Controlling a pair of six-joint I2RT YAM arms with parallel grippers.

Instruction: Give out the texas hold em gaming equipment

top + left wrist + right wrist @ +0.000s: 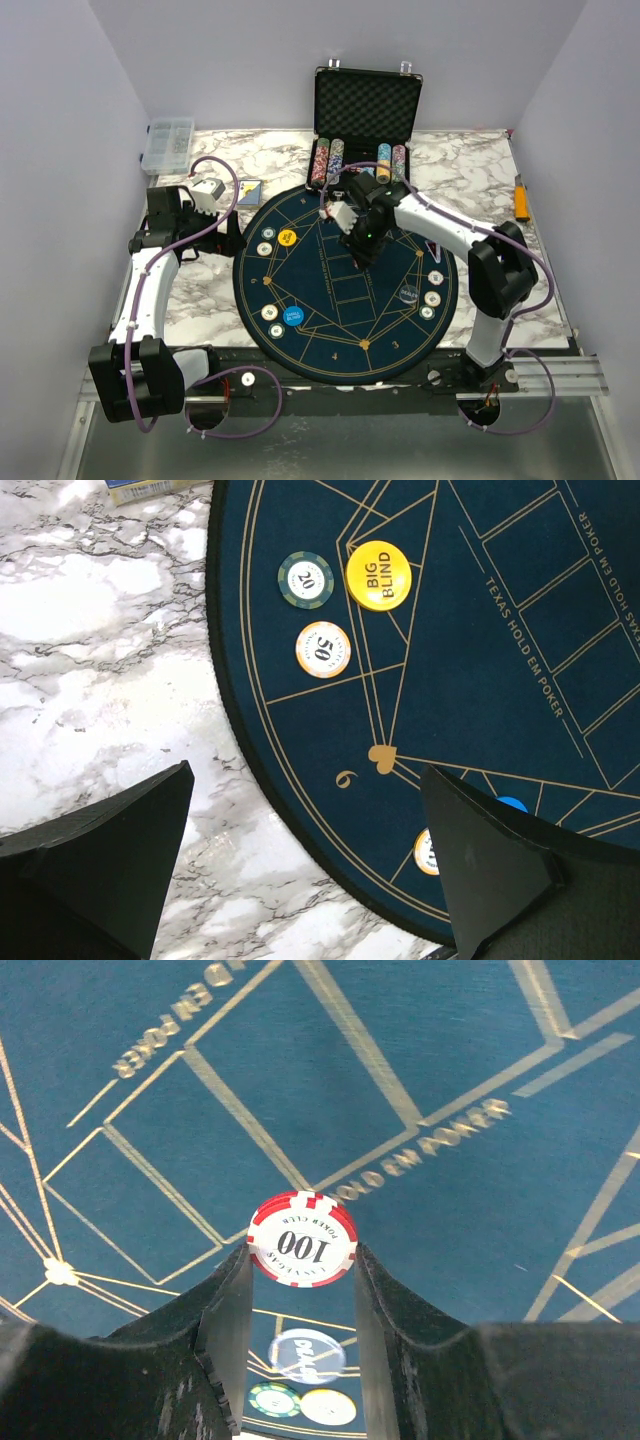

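Note:
My right gripper (pixel 302 1250) is shut on a red-and-white "100" chip (pixel 302 1239) and holds it above the middle of the round dark-blue mat (pixel 345 330); it shows in the top view (pixel 363 250). Below it lie the clear dealer disc (pixel 306 1354), a green chip (pixel 272 1399) and a cream chip (pixel 329 1406). My left gripper (pixel 305 825) is open and empty over the mat's left edge (pixel 234 243). Near it lie the yellow "big blind" disc (pixel 378 575), a "20" chip (pixel 305 580) and a "50" chip (pixel 323 649). A blue disc (pixel 293 318) lies at the front left.
An open black case (pixel 367 105) with rows of chips (pixel 358 160) stands behind the mat. A card box (pixel 249 192) lies at the back left, next to a clear compartment box (pixel 168 144). An orange tool (pixel 522 198) lies at the far right.

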